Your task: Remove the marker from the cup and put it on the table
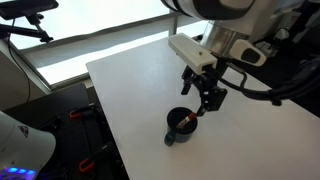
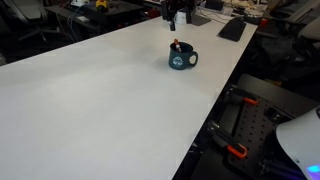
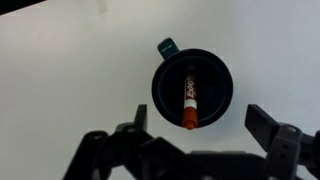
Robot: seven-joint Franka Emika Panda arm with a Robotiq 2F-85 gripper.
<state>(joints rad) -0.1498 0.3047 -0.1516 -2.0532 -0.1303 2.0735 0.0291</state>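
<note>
White tabletop fills most of each view, with dark lab or office clutter around it (too blurred to name piece by piece). The table [image 1: 120, 90] is plain and smooth, and the cup stands on it, with a dark object at the far end near the robot.

In an exterior view the cup [image 1: 181, 125] sits upright on the white surface with its small handle toward the lower left. The marker [image 1: 187, 121] leans inside it, its reddish end showing at the rim. Just up and to the right, the gripper [image 1: 208, 100] hangs over the cup on the pale arm, with its dark fingers pointing down and clear of the mug.

In an exterior view from across the table [image 2: 100, 100], the dark blue cup [image 2: 182, 58] stands near the far right edge with its handle to the right. The marker's tip [image 2: 176, 45] pokes above the rim, and the gripper [image 2: 176, 15] hovers above it.

The wrist view looks straight down. The left finger [image 3: 135, 122] comes first, then the cup [image 3: 215, 75] with its handle at the upper left. The marker [image 3: 190, 98] lies across the dark interior, pale at mid-length and reddish-orange at the lower rim. The gripper [image 3: 199, 117] is spread wide and holds nothing, with the fingers well apart on either side of the mug.
</note>
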